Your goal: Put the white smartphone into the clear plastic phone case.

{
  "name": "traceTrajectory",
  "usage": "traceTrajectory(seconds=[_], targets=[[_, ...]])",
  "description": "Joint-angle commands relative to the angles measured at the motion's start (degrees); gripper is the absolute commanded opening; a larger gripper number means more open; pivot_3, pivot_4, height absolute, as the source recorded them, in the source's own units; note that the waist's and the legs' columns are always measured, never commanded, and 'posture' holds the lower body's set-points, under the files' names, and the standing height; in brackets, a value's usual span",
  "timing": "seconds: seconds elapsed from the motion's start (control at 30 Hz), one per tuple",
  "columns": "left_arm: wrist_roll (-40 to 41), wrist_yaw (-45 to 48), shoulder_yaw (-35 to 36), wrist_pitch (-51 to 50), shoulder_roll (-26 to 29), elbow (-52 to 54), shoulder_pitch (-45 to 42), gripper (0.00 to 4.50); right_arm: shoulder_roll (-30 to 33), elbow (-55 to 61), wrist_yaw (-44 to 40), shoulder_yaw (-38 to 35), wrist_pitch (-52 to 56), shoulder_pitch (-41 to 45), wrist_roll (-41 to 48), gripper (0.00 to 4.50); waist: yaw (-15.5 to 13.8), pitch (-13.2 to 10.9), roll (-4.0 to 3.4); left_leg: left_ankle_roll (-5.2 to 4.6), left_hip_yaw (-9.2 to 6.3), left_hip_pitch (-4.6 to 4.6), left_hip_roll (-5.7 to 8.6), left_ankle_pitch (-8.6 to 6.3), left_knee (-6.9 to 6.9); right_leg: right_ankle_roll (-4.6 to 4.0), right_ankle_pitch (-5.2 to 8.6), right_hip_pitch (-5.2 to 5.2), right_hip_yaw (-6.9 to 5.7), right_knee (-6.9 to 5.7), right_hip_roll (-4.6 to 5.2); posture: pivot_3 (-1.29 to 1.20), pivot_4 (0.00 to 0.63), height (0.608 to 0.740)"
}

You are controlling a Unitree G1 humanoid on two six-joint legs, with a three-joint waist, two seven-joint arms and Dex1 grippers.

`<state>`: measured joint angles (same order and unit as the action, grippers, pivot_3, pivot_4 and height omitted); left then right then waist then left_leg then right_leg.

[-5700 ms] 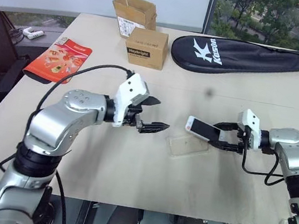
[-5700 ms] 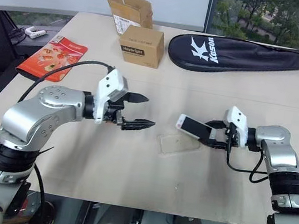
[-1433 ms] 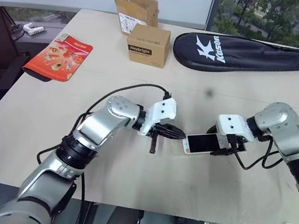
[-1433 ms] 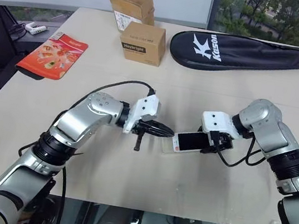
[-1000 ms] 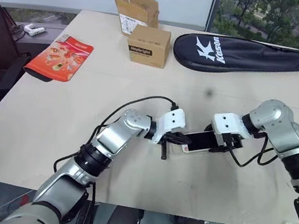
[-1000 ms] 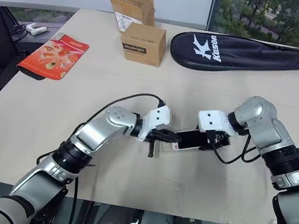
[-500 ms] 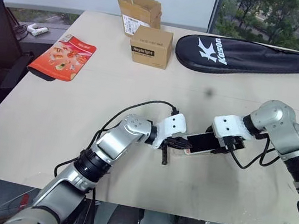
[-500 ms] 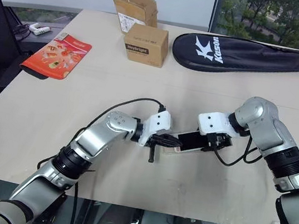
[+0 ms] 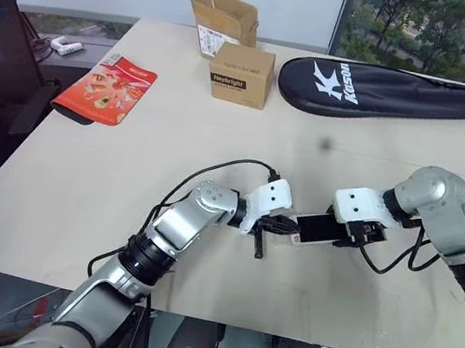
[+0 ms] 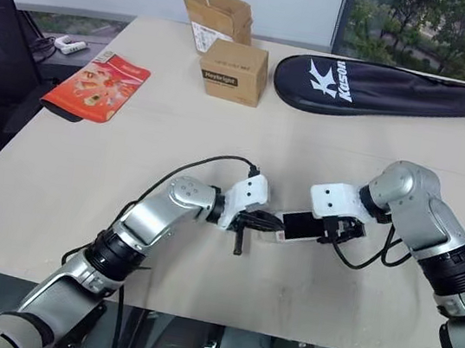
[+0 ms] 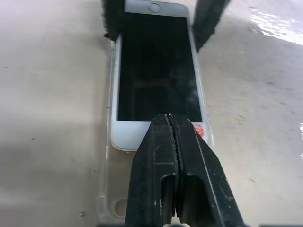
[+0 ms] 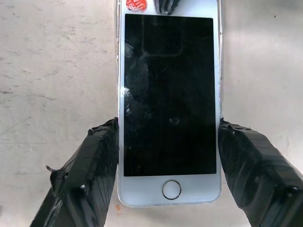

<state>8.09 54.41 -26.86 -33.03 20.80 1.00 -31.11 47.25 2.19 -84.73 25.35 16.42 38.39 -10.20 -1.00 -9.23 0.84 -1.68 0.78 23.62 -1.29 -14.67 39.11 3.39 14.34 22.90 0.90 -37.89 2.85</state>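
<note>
Two end effectors [image 12: 168,175] flank the white smartphone [image 12: 168,101] lengthwise.

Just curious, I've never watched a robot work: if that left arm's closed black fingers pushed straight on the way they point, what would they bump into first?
Probably the white smartphone: the left gripper points at its near end, seemingly touching already.

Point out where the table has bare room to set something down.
Bare: the table between the red packet and left arm, and the near edge below the grippers. Crowded: the middle, where both grippers meet at the phone, and the far edge with boxes and racket bag.
</note>
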Motion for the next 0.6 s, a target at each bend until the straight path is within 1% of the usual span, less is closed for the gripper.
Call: traceTrajectory(seconds=[0.03,0.23,0.27,0.37,0.4,0.43,0.47,0.53,0.6], targets=[[-3.5,-2.6,-2.1,-3.2,0.3,-6.0,1.7,0.0,0.2,1.7,-1.4,2.1,1.1,-2.5,0.1,2.94,0.0,0.1,0.02,0.0,-0.02,-0.07,0.0,0.0,0.0,0.0,0.0,-0.1,-0.02,0.01,0.0,0.0,0.15,0.732],[-3.3,-4.1,-2.5,-4.5,-0.4,-7.9,1.8,0.0,-1.0,2.6,-0.4,2.2,2.5,-2.8,-0.2,2.94,0.0,0.4,0.06,-0.01,-0.03,-0.8,0.0,-0.02,-0.05,-0.04,0.04,-0.81,0.01,0.06,0.01,0.0,0.15,0.732],[-3.5,-4.2,-2.8,-4.5,-0.4,-8.3,2.1,0.0,-1.5,2.6,0.1,2.0,2.4,-2.7,0.0,2.94,0.1,0.4,0.08,-0.01,-0.05,-0.83,0.0,-0.02,-0.06,-0.21,0.14,-0.83,0.01,0.06,0.01,0.0,0.15,0.732],[-3.7,-4.0,-3.3,-4.3,-0.2,-8.7,2.7,0.0,-2.4,2.1,0.8,1.0,0.6,-2.0,1.0,2.94,0.2,0.6,0.12,-0.01,-0.26,-0.88,-0.01,-0.02,-0.06,-0.21,0.14,-0.85,0.02,0.04,0.0,0.0,0.15,0.732],[-3.7,-4.0,-3.4,-4.3,-0.2,-8.7,2.8,0.0,-2.6,1.8,1.0,0.5,0.4,-1.7,1.3,3.37,0.2,0.6,0.12,-0.01,-0.3,-0.89,-0.01,-0.02,-0.06,-0.21,0.14,-0.85,0.02,0.04,-0.01,0.0,0.15,0.732],[-3.7,-4.0,-3.5,-4.3,-0.2,-8.7,2.8,0.0,-2.6,1.6,0.9,0.3,0.2,-1.6,1.5,3.37,0.3,0.7,0.12,-0.01,-0.3,-0.89,-0.01,-0.02,-0.07,-0.21,0.14,-0.85,0.02,0.04,-0.01,0.0,0.15,0.732],[-3.7,-4.1,-3.5,-4.3,-0.2,-8.8,2.9,0.0,-2.7,1.6,0.8,-0.2,0.2,-1.5,1.9,3.97,0.3,0.7,0.12,-0.01,-0.31,-0.91,-0.02,-0.02,-0.08,-0.21,0.14,-0.85,0.03,0.04,-0.02,0.0,0.15,0.732],[-3.7,-4.2,-3.6,-4.3,-0.3,-8.9,3.0,0.0,-3.2,1.5,1.2,-1.3,0.3,-1.1,3.1,4.49,0.3,0.7,0.11,-0.01,-0.32,-0.93,-0.02,-0.02,-0.09,-0.21,0.14,-0.85,0.03,0.02,-0.03,0.0,0.15,0.732],[-3.7,-4.2,-3.8,-4.7,-0.2,-8.6,3.1,0.0,-3.7,0.7,2.5,-2.3,0.1,-0.4,3.8,4.49,0.3,0.7,0.12,0.0,-0.33,-0.93,-0.02,-0.01,-0.09,-0.23,0.14,-0.85,0.04,0.01,-0.02,0.0,0.15,0.732]])
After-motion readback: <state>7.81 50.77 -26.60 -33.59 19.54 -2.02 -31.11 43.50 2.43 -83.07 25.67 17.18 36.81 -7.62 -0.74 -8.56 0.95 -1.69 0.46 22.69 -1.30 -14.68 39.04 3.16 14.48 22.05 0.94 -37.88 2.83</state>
